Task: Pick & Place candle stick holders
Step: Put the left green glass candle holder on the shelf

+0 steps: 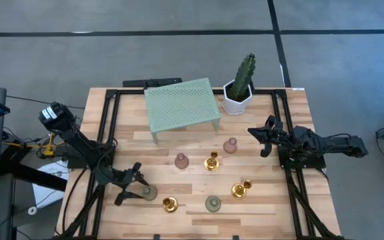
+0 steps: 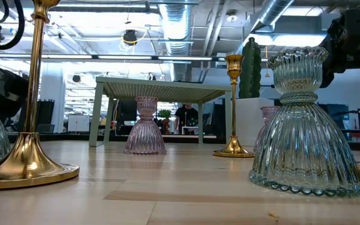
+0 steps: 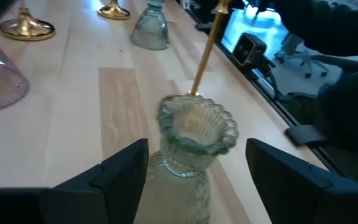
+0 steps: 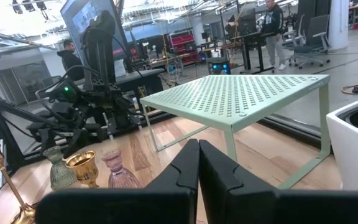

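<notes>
Several candle stick holders stand upright on their round bases on the wooden table. Three are gold, two pink, and two grey-green. My left gripper is open at the near left. Its fingers stand on either side of the neck and fluted rim of one grey-green holder without touching it. My right gripper waits shut above the table's right side, holding nothing.
A pale green mesh shelf stands on legs at the far middle, with a white pot holding a cactus to its right. A gold holder stands just beyond the holder between my left fingers. People are in the room behind.
</notes>
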